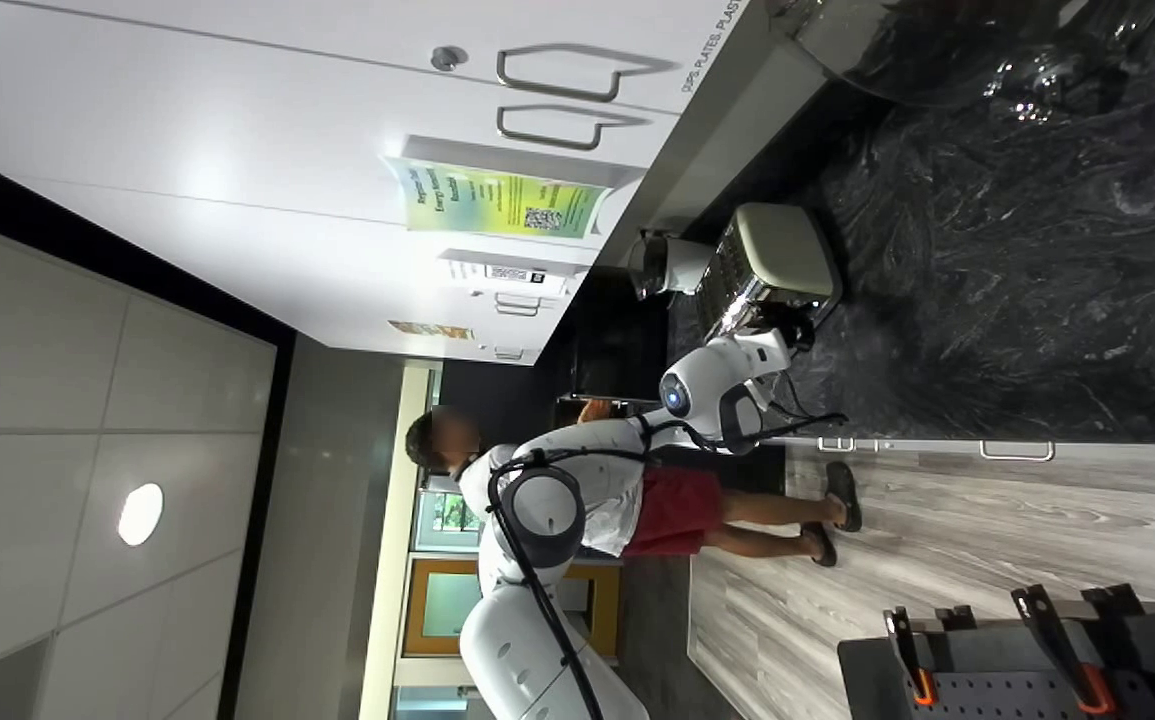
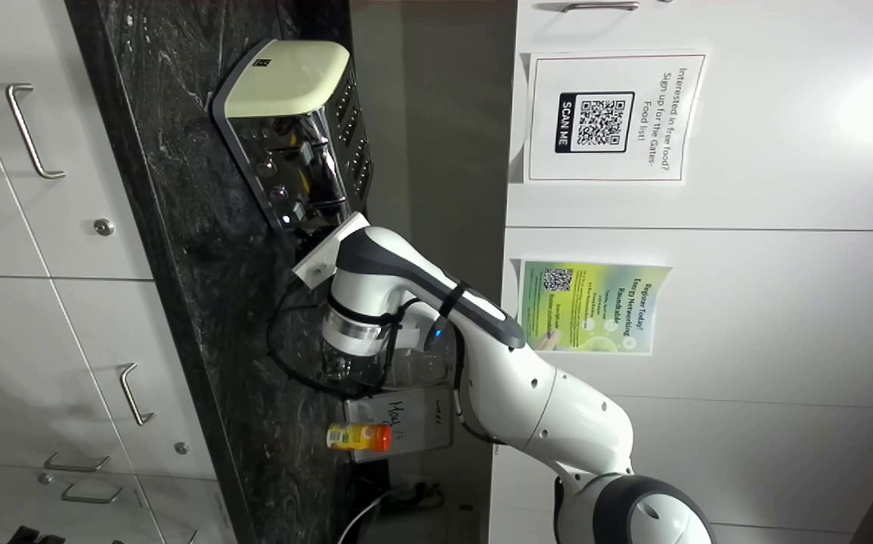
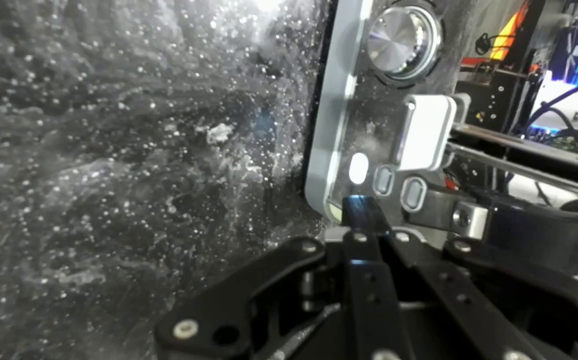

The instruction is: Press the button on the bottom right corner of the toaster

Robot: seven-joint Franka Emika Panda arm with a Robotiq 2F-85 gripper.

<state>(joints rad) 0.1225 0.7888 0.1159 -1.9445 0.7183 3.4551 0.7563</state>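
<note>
Toaster sits back from the front edge of the worktop, toward the back edge; button panel faces the front-edge side, a bit turned. Only my arm in play. My gripper is at the panel's bottom right corner, fingers together, nothing visible between them.

Key relation: I read the lit button as target, lowest of three, just above the base. It's an oval, long axis along the base, pointing roughly at my tip. In the wrist view the tip is just beside it, on the side away from the knob, not covering it. Depth gap unreadable, so can't call contact. Can't tell if the glow means pressed.

My call: slight sidestep toward the knob, then push along my fingers into the panel. Too high risks the two unlit buttons or the lever; too low could put my linkage on the worktop. Hard push might skid the toaster toward the back edge.

Room: dark marbled surface runs from the toaster base toward the front edge, so I'd back out that way. The jar stands toward the back edge, well apart from my tip.
</note>
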